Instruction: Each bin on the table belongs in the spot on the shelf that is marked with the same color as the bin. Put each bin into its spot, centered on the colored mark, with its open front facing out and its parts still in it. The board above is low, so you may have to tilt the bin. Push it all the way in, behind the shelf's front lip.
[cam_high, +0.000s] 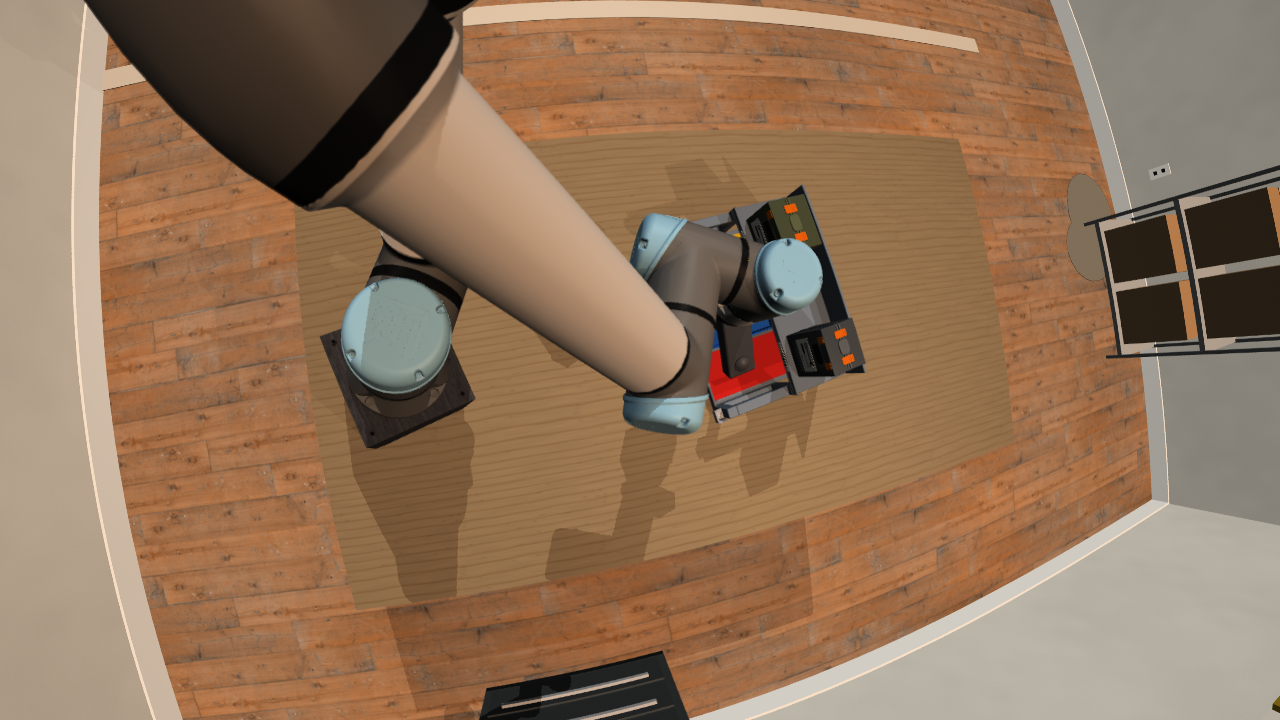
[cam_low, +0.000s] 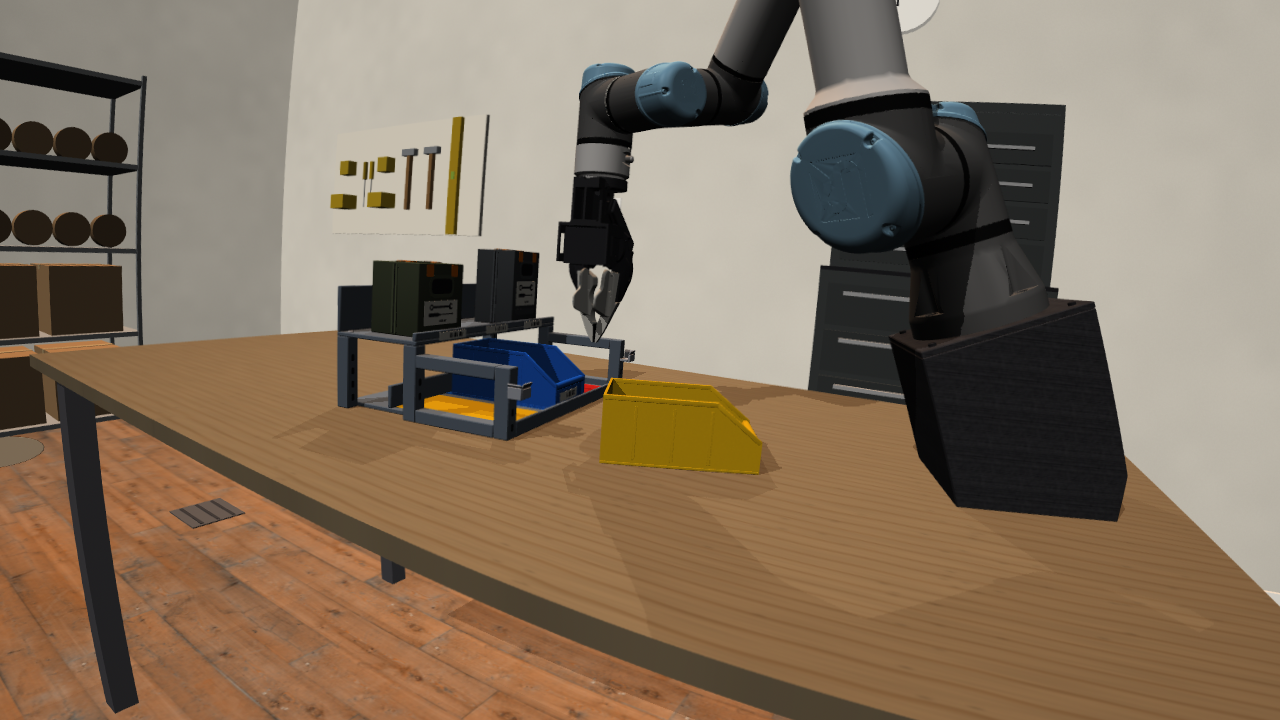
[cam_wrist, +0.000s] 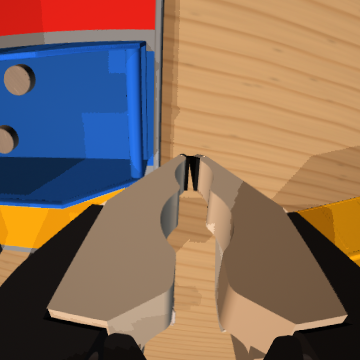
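Blue bin (cam_low: 514, 368) in shelf (cam_low: 429, 367), yellow bin (cam_low: 675, 428) on table, pincer (cam_low: 597, 327) clenched w/ nothing, box labels unreadable.

Overhead, table-side, close wrist views
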